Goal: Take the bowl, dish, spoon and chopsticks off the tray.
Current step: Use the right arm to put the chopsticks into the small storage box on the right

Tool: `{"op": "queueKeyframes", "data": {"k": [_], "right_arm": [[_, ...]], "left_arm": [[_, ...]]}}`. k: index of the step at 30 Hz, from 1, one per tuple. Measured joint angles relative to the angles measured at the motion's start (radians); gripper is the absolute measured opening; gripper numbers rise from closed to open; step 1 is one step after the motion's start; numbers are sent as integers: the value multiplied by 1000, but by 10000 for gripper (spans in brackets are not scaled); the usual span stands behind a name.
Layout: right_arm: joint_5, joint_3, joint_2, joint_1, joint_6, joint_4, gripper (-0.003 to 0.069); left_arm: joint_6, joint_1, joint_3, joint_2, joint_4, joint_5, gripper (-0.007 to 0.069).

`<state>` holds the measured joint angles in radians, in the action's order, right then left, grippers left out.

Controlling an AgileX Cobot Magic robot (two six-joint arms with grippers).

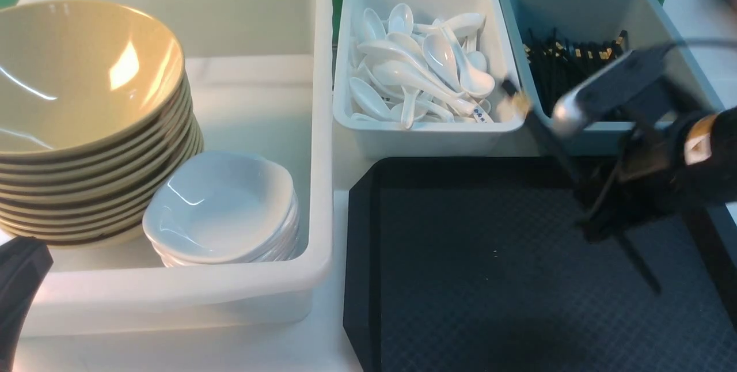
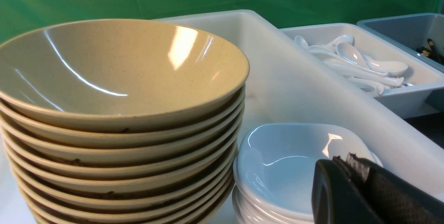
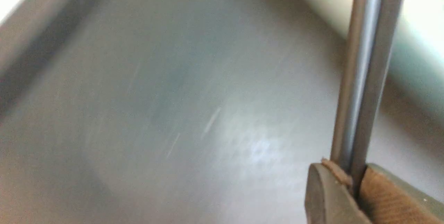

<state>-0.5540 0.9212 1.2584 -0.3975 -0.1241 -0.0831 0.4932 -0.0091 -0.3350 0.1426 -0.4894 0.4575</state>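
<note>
The black tray [image 1: 460, 280] lies bare at the front right. Just above its far right part, my right gripper [image 1: 596, 213] is shut on the black chopsticks [image 1: 639, 262], which slant up with their gold-banded ends toward the tubs; the picture is motion-blurred. In the right wrist view the chopsticks [image 3: 364, 78] stick out of the closed right gripper [image 3: 353, 182]. An olive-yellow bowl [image 1: 75, 72] tops a stack, and a white dish [image 1: 221, 205] tops a smaller stack beside it. My left gripper [image 2: 347, 160] is shut and empty, at the front left, in front of the bowl [image 2: 114, 68] stack.
Both stacks stand in a large white tub [image 1: 322, 130] on the left. A smaller white tub [image 1: 426, 136] behind the tray holds several white spoons [image 1: 426, 67]. A grey-blue tub [image 1: 581, 9] at the back right holds more black chopsticks [image 1: 567, 58]. A dark part of my left arm [image 1: 20, 280] shows at the bottom left.
</note>
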Motion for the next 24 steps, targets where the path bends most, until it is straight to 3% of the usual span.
{"op": "queueKeyframes", "data": {"k": [2, 5, 8, 10, 16, 17, 18, 20, 24], "right_arm": [[184, 0, -29, 38, 0, -18, 127], [597, 0, 6, 116, 1, -26, 127], [837, 50, 129, 187, 30, -25, 129], [840, 87, 171, 204, 47, -24, 143], [615, 261, 286, 240, 134, -21, 381], [615, 266, 285, 240, 135, -21, 389], [524, 307, 255, 236, 140, -21, 438], [430, 350, 197, 227, 146, -21, 447], [319, 365, 32, 194, 124, -21, 335]], "left_arm": [[1, 0, 0, 0, 0, -4, -11], [1, 0, 0, 0, 1, -6, -11], [1, 0, 0, 0, 15, -14, -11], [1, 0, 0, 0, 28, -15, -11], [1, 0, 0, 0, 52, -16, -11], [1, 0, 0, 0, 52, -16, -11], [1, 0, 0, 0, 53, -16, -11], [1, 0, 0, 0, 53, -16, -11], [1, 0, 0, 0, 53, -16, -11]]}}
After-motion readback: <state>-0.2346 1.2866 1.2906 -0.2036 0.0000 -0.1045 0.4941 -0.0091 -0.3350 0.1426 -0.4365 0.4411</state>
